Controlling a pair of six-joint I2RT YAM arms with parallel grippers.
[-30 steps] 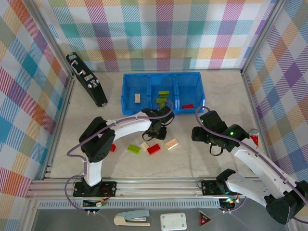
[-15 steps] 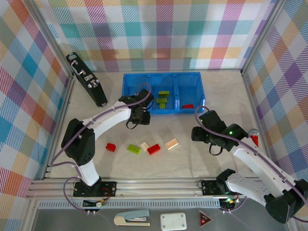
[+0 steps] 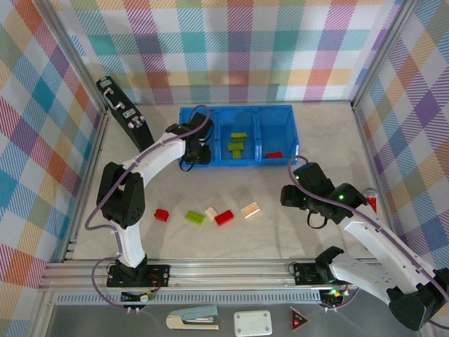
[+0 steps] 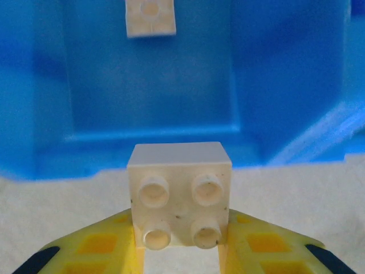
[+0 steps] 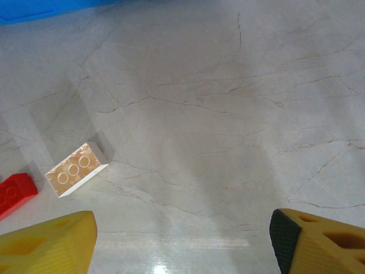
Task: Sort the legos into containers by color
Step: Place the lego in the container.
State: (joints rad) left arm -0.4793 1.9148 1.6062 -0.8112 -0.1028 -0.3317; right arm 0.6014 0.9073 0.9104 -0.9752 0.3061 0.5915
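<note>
I hold a cream two-by-two brick (image 4: 179, 202) pinched between the yellow fingers (image 4: 97, 246) of the left gripper (image 3: 197, 149), studs facing the wrist camera. From above, this gripper is at the left compartment (image 3: 189, 119) of the blue tray (image 3: 280, 111). A second cream brick (image 4: 150, 16) lies on the floor of that compartment. In the wrist view my brick seems to be level with the near wall, so I cannot tell if it is already fully over the inside.

I judge the step in hand is the delivery of this cream brick. The next move asks me to bring it a little more over the compartment and then to spread the fingers, so it falls beside the other cream one and not on the bench (image 3: 323, 140).

The right gripper (image 5: 181, 231) has its fingers spread, holding nothing, above the bare bench. A tan brick (image 5: 76, 169) and a red brick (image 5: 14, 194) lie near it, well apart from the tray. The middle compartment has green bricks (image 3: 237, 144).
</note>
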